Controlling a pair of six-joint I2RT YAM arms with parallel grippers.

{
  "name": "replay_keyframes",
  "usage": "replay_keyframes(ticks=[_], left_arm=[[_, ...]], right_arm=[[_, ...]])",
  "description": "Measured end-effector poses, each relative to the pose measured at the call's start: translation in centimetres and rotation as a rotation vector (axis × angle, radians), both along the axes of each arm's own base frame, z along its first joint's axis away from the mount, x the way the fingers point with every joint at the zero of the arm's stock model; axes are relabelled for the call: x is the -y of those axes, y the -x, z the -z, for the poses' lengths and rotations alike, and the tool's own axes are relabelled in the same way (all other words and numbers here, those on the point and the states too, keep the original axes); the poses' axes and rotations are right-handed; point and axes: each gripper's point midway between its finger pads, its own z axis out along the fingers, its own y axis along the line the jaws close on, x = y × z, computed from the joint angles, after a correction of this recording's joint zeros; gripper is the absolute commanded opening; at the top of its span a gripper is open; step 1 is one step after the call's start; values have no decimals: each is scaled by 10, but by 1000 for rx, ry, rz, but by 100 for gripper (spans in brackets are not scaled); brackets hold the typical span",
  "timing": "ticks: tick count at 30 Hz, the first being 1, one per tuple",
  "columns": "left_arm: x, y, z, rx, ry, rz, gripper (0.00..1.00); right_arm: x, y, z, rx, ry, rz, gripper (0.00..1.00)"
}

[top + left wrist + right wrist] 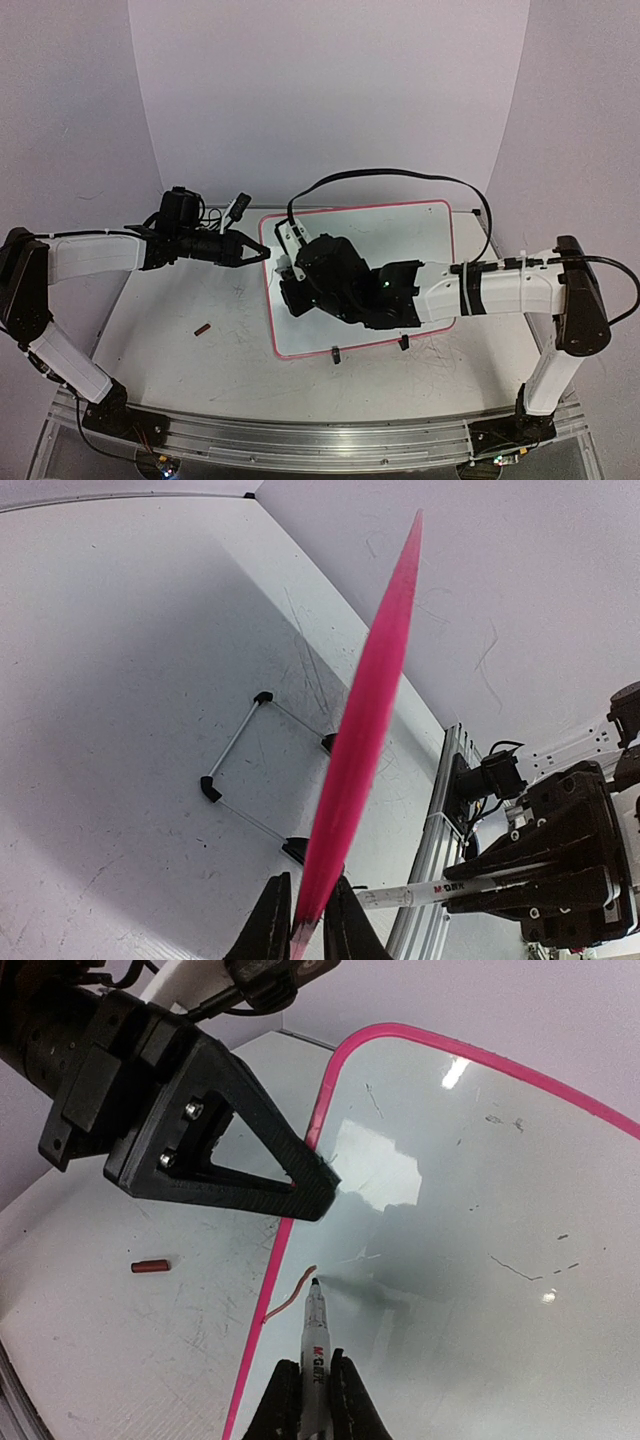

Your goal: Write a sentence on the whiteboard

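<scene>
Left gripper (262, 253) clamps whiteboard (400, 250) rim; right gripper (311, 1385) holds marker (316, 1325)

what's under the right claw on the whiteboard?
A marker gripped in the right claw, tip by the pink rim of the whiteboard, next to a short reddish stroke. From above, the arm covers that patch, hiding any writing.

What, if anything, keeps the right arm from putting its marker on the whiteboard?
Probably nothing, so yes: the right arm's marker tip points at bare whiteboard inside the rim; the left arm's jaws only clamp that rim.
</scene>
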Motion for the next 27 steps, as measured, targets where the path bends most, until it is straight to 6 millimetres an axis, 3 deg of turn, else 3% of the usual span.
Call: replay_keyframes(ticks=[27], left_arm=[[0,0,0,0,3,4,12]], right_arm=[[-1,-5,-2,11,0,-1,0]])
